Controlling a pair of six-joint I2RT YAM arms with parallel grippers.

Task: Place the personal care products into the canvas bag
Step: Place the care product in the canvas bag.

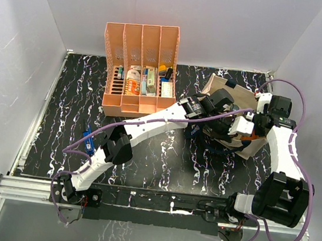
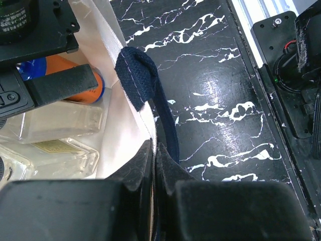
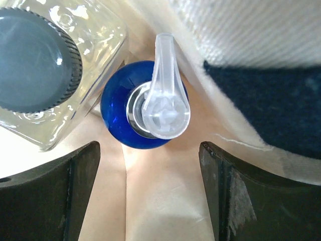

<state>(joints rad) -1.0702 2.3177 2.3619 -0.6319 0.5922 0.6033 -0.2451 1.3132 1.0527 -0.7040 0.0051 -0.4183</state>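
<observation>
The cream canvas bag (image 1: 247, 145) sits at the right of the table, its mouth held open. My left gripper (image 2: 153, 148) is shut on the bag's rim (image 2: 113, 45) beside the navy handle (image 2: 143, 83). Inside, the left wrist view shows the orange-brown blue-capped bottle (image 2: 98, 88) and two clear bottles (image 2: 60, 120). My right gripper (image 3: 150, 191) is open inside the bag, just above the blue top (image 3: 115, 123), with its clear pump, of the orange-brown bottle, not touching it. The clear square dark-capped bottle (image 3: 40, 65) stands against the orange-brown one. The other bottles are hidden.
The orange four-slot file rack (image 1: 142, 41) with small packs and pens stands at the back left. A small blue item (image 1: 89, 138) lies on the black marbled table (image 1: 162, 156) by the left arm. White walls enclose the table.
</observation>
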